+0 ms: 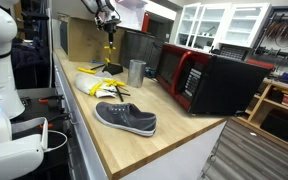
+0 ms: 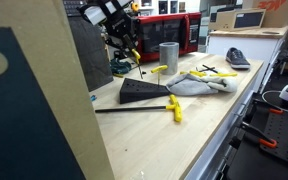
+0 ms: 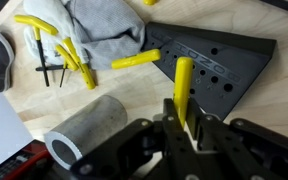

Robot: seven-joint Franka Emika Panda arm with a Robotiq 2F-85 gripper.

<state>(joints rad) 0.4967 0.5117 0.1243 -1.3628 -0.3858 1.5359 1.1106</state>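
Jaws pressed in on the tool, pinching the top of its yellow handle; the pads hide the contact line, but the handle sits squarely between them. The tool hangs at a tilt above the rack, over the drilled face near its middle, apart from it as far as I can tell. In an exterior view the handle shows straight below me. Holding it high on the handle probably keeps my fingers off the rack and leaves the lower end free. The rack is a black wedge with rows of holes, lying flat on the wooden bench, its sloped face toward my wrist camera. Cup: grey metal, just beside the rack on the near side of the wrist view, upright in an exterior view. Cloth: bunched beyond the rack's far corner. Spare tools lie partly on the cloth and loose beside it, which likely stops them rolling. One more long tool lies flat in front of the rack. Shoe: well apart from the rack, past the cloth. Microwave: behind the cup, farther from the rack.
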